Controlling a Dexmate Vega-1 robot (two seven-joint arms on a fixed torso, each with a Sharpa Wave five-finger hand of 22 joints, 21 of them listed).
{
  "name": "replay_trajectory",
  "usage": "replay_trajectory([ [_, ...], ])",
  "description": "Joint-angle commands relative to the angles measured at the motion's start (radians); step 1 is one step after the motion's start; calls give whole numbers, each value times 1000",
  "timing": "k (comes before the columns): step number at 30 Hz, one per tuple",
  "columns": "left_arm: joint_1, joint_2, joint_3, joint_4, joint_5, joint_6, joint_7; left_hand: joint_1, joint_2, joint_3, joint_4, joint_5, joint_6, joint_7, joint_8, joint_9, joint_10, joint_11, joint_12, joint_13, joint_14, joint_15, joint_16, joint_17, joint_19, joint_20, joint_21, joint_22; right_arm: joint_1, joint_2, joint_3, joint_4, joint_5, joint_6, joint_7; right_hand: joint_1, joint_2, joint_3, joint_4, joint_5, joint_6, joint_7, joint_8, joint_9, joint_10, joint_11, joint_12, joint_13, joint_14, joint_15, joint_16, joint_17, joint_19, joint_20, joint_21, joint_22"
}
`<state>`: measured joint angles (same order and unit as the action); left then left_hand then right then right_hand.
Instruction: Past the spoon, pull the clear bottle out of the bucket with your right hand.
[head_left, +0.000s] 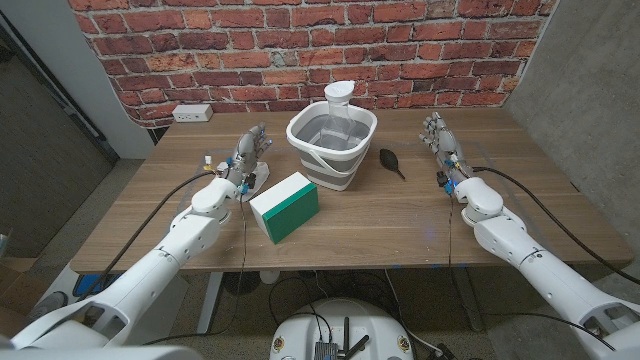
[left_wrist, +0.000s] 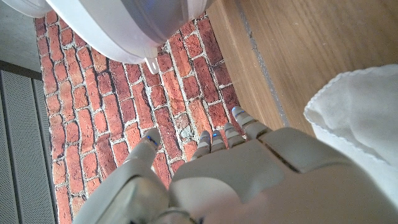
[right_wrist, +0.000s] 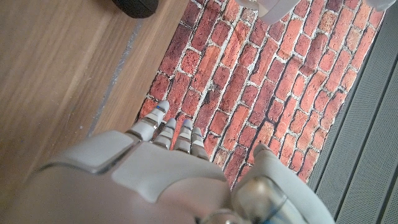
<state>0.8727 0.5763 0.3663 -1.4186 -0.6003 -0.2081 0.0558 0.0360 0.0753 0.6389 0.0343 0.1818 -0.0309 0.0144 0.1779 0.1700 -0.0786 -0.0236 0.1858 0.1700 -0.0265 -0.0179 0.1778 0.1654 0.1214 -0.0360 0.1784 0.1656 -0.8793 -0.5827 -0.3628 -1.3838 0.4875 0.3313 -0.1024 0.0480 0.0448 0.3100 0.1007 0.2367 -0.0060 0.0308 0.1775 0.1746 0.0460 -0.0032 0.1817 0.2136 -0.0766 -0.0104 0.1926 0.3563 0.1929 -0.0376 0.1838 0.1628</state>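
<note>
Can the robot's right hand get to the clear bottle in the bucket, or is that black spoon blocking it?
Probably yes. The right hand is open, the bottle sticks up above the bucket rim, and the spoon lies low.

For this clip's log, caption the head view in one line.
Both hands, left and right, wait open beside the bucket holding the clear bottle.

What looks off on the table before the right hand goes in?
Nothing stands out. The clear bottle stands upright in the bucket, the black spoon lies beside it, the green-and-white box sits closed, and both hands, left and right, are open and apart from everything.
</note>
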Motion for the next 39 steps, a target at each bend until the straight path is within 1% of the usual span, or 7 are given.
replay_trajectory([
  [1,11,45,-15,-23,-8,24,-23,1,59,6,-6,3,0,-5,6,4,5,-4,10,3,8,1,7,3,-5,-38,2,1,-11,-37,-6,-67,-83,-19,-52,12,-25,1,-20,7,-5,3,7,1,-1,4,6,-1,-4,5,1,-5,0,6,-1,2],
  [11,5,50,-17,-11,-14,23,-41,0,58,7,-7,2,6,-5,7,4,10,-3,10,3,18,1,7,2,-9,-40,2,1,-21,-73,-5,-143,-166,-39,-93,46,-52,-1,-56,6,-2,-1,12,2,2,8,10,-8,5,10,4,-19,6,8,1,2],
  [15,5,53,-18,-11,-13,22,-42,0,58,7,-7,2,8,-4,8,4,11,-3,10,3,20,1,7,2,-9,-40,3,1,-20,-84,-5,-164,-178,-55,-91,62,-61,1,-73,6,-3,6,13,2,6,5,12,-10,13,14,7,-25,10,8,2,2],
  [17,7,56,-19,-14,-12,24,-40,-1,58,8,-7,2,9,-4,8,4,12,-3,10,3,21,1,6,2,-10,-41,3,1,-21,-87,-3,-172,-176,-62,-88,80,-67,3,-90,6,-7,12,13,3,8,5,14,-11,20,18,9,-31,11,19,2,3],
  [24,17,63,-22,-27,-13,30,-35,-1,59,8,-8,3,12,-3,8,4,16,-3,10,3,24,1,5,2,-10,-41,3,1,-15,-107,1,-193,-157,-82,-47,116,-76,10,-122,4,-24,12,11,4,7,10,15,-13,39,24,15,-41,10,35,1,3],
  [32,23,65,-23,-31,-15,33,-31,-2,59,9,-8,3,14,-4,8,4,18,-3,9,3,25,2,4,2,-11,-42,4,1,-9,-138,3,-235,-176,-132,-43,180,-89,23,-179,-5,-62,30,9,6,1,12,16,-12,40,31,13,-59,-43,93,-11,5],
  [39,20,59,-20,-23,-16,30,-35,-2,60,10,-8,3,15,-4,8,4,19,-4,9,3,26,2,3,2,-12,-42,4,2,2,-161,-2,-260,-190,-159,-24,207,-90,29,-202,-12,-58,46,15,8,5,20,20,-11,47,37,16,-68,-86,107,-15,6],
])
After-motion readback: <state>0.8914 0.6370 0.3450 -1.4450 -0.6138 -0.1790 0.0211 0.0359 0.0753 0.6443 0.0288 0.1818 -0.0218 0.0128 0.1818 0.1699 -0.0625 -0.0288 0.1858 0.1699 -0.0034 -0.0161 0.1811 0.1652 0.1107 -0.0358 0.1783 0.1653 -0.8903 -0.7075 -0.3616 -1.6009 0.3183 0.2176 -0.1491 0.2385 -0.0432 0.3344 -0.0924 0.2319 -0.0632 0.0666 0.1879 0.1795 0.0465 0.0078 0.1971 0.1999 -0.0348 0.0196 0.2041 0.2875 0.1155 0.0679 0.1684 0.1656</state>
